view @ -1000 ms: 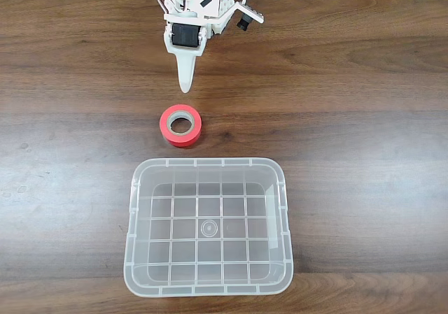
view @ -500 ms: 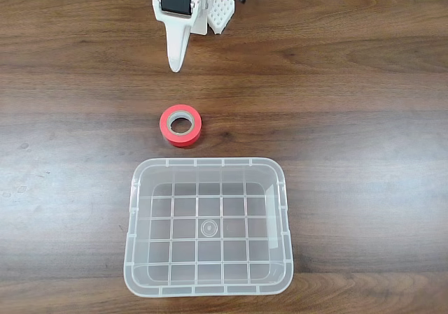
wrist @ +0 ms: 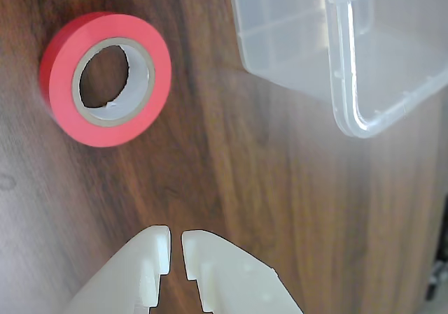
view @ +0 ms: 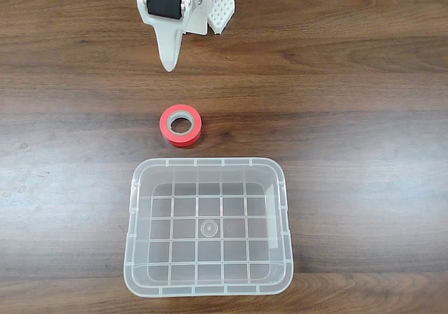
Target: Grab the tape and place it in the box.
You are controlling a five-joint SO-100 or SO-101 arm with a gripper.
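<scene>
- The white plastic two-finger hand point(view: 169, 66) is hanging over the dark wooden worktop point(view: 350, 118) at the top of the fixed view, its tapered tip pointing down the picture.
- In the wrist view the hand point(wrist: 176, 247) is showing its two pale fingers nearly pressed together, with a thin slit between the tips and nothing pinched.
- The small roll of bright red-orange tape with a grey-beige cardboard core point(view: 181, 125) is lying flat on the worktop, apart from the hand and just ahead of its tip; in the wrist view the roll point(wrist: 105, 78) is sitting up and to the left of the fingertips.
- The clear rectangular plastic box with a grid-ribbed bottom point(view: 208, 277) is standing beyond the tape from the hand, near the roll but not touching it.
</scene>
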